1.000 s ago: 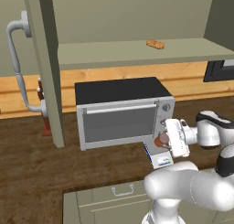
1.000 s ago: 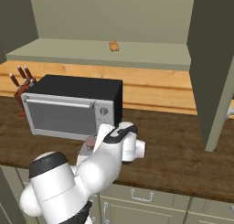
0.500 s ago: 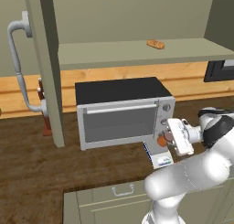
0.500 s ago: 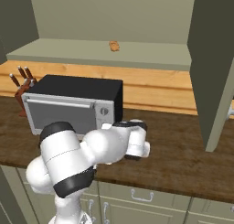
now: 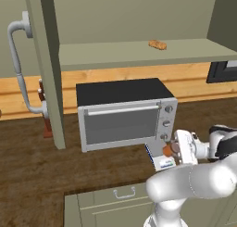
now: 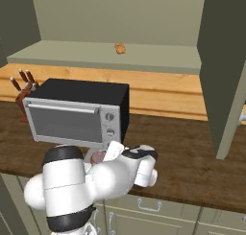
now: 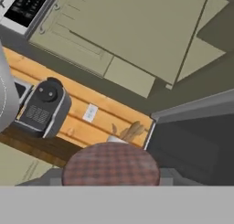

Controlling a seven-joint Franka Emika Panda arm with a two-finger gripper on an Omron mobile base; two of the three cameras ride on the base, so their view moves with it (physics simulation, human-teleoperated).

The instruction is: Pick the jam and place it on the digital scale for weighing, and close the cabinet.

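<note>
While clamped around the jam (image 5: 168,149), sits the gripper (image 5: 173,148) in front of the toaster oven (image 5: 125,112), just above the digital scale (image 5: 161,160) on the wooden counter (image 5: 41,168). Seen from the hand: checked lid (image 7: 111,165) pressed close between the fingertips. Cabinet (image 5: 46,64) doors wide open, a pastry (image 5: 157,45) lying on the shelf inside.

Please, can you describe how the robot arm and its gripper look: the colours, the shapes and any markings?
The arm is made of thick, rounded, glossy white segments, joined by dark, almost black bands at the joints, such as the wrist. The gripper has a flat, white, boxy hand. No cables, logos or printed markings can be seen on it.
</note>
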